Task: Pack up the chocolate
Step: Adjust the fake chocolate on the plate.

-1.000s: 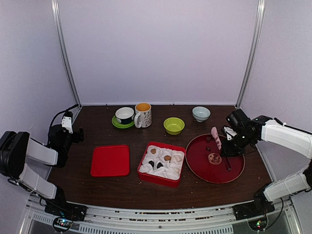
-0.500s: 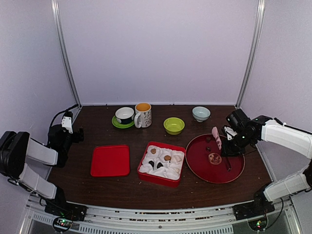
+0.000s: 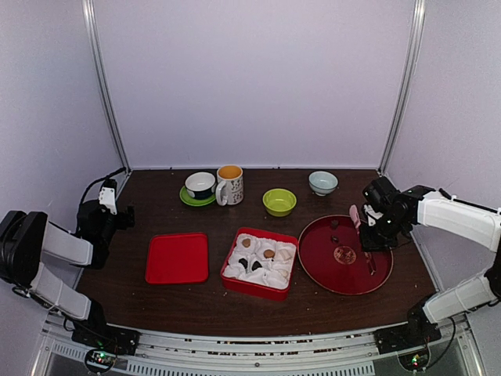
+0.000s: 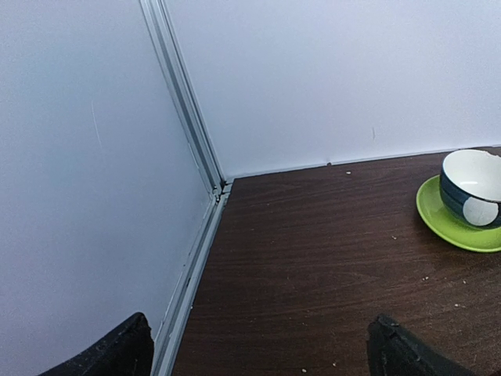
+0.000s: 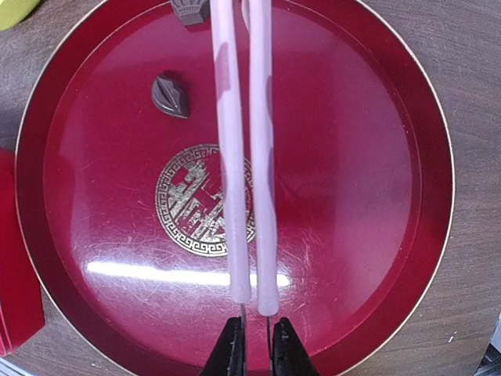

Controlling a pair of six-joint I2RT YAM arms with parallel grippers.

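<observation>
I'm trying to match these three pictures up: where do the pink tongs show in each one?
Top external: the pink tongs are right of centre, over the far rim of the round red tray.
Left wrist: not in it.
Right wrist: two pink strips run up the middle, above the tray.
Shared landmark: the tray's gold emblem, in the top and right wrist views.

A dark wood-grain tabletop [image 3: 196,305] sits enclosed by plain pale lilac walls [image 3: 250,78], with slim aluminium posts [image 3: 106,86] rising in the back corners at 11 and 1 o'clock under soft, even light.
</observation>
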